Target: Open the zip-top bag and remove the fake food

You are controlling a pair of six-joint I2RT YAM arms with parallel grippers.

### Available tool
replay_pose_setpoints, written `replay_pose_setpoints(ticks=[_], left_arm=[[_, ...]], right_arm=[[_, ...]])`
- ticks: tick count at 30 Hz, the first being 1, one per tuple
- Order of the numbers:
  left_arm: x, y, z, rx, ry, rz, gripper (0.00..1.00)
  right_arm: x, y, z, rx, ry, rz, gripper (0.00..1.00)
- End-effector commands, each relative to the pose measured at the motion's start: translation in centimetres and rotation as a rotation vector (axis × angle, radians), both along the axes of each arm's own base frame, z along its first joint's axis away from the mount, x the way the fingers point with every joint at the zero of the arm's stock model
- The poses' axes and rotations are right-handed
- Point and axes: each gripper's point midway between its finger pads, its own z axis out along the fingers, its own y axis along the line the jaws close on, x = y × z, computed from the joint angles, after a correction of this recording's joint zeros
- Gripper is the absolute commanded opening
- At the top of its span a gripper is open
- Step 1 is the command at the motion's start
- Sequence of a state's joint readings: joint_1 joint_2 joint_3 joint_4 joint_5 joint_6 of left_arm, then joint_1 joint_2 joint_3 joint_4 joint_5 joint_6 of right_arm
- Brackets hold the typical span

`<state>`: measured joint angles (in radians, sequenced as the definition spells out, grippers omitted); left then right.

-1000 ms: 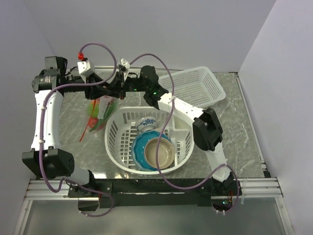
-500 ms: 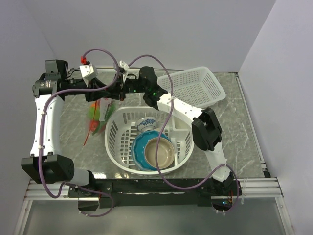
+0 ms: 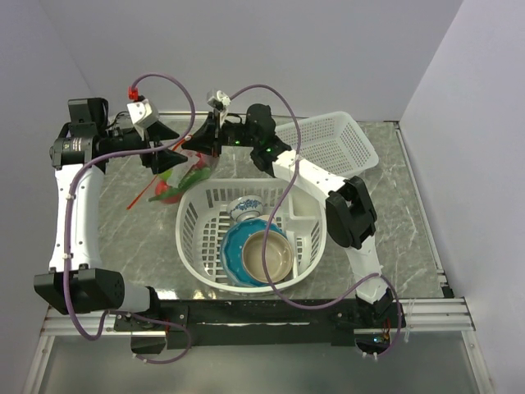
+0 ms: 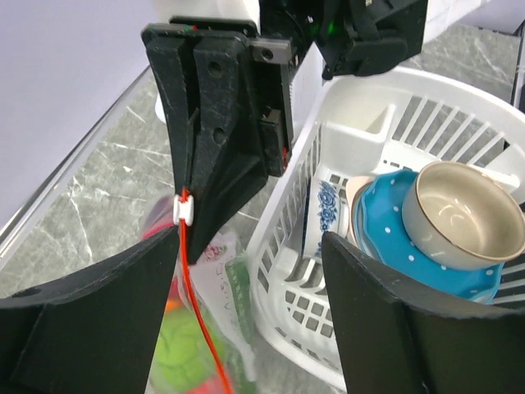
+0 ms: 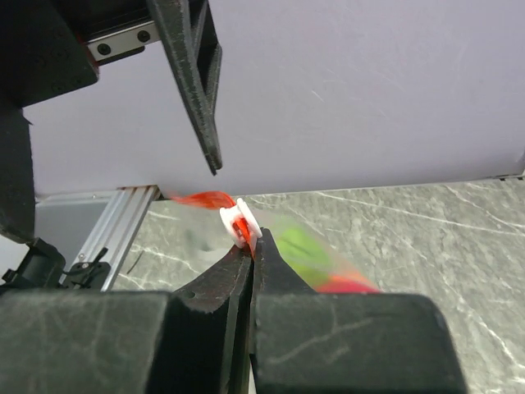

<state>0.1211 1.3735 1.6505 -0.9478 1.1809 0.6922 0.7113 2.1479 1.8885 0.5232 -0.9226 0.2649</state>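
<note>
The zip-top bag hangs just left of the white basket, with its red-orange zip strip trailing down. My right gripper is shut on the strip just under the white slider; it also shows in the top view. My left gripper is open, its jaws wide apart on either side of the bag, touching nothing; in the top view it sits close to the right one. The fake food, green and red pieces, is inside the bag and blurred; it also shows in the right wrist view.
A round white basket right of the bag holds a blue dotted bowl, a beige bowl and a blue-patterned dish. A white mesh tray lies at the back right. Purple cables loop over both arms.
The bag has swung toward the basket. The loose end of the red strip has swung out to the left. Both wrists have stayed about as high as before.
</note>
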Motion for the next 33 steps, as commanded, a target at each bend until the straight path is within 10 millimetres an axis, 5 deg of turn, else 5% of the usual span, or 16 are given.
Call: replay_pose_setpoints(ticks=[1,11,16,33], left_arm=[[-0.1,-0.6,1.7,-0.055,-0.036,-0.034,0.76],[1.6,-0.6,1.0,-0.064,-0.05,-0.062,0.72],[2.3,-0.5,0.8,-0.064,-0.039,-0.061,0.32],[1.9,-0.8,-0.1,-0.067,-0.007,-0.076,0.39]], right_arm=[[-0.8,0.3,1.9,0.065,-0.039,0.022,0.0],[-1.3,0.5,1.9,0.063,-0.035,0.037,0.0],[-1.5,0.6,2.0,0.063,-0.038,0.041,0.0],[-1.6,0.8,1.9,0.066,-0.03,0.048,0.0]])
